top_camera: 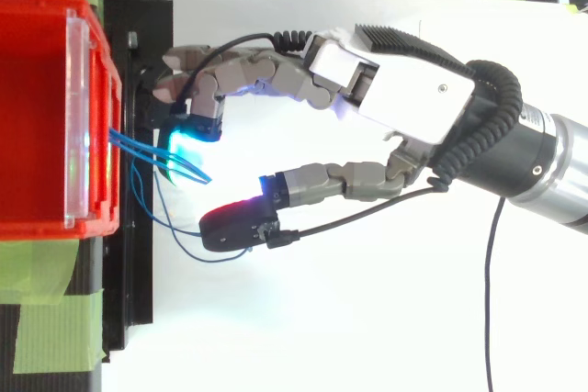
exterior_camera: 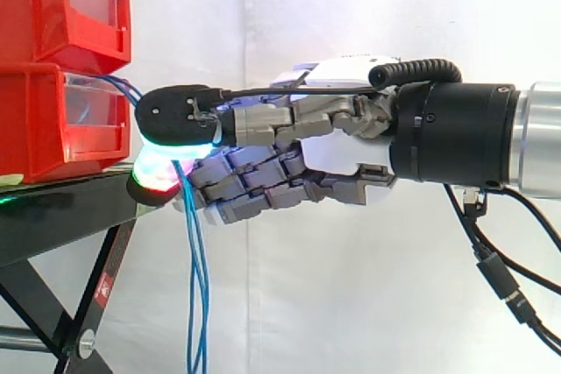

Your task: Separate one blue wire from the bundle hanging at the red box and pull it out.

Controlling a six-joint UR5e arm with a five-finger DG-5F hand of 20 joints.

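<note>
- Closest to my side camera is the robot hand [exterior_camera: 333, 151], which comes in level from the right with its fingers pointing at the bins.
- From above I see it moderately wide. The thumb and the bent fingers stand apart with a clear gap between them, and nothing is pinched across that gap.
- Its thumb pad [top_camera: 230, 227] glows red along one edge, and a finger pad [top_camera: 186, 146] glows cyan just beside the bin front.
- Inside that gap run the blue wires [exterior_camera: 195, 286]. They leave the front of the lower red bin [exterior_camera: 44, 120], pass between thumb and fingers, and hang down beside the stand's edge to the bottom of the side view.
- On the top view, two strands reach the cyan pad and seem to touch it. A looser strand loops out under the thumb pad, and I cannot tell whether it touches.
- An upper red bin [exterior_camera: 53, 6] sits stacked on the lower one, and each has a clear front panel [top_camera: 78, 117].
- Both rest on the black stand [exterior_camera: 61, 208], which carries strips of green tape [top_camera: 46, 337].
- Behind everything hangs the white curtain [exterior_camera: 351, 304].
</note>
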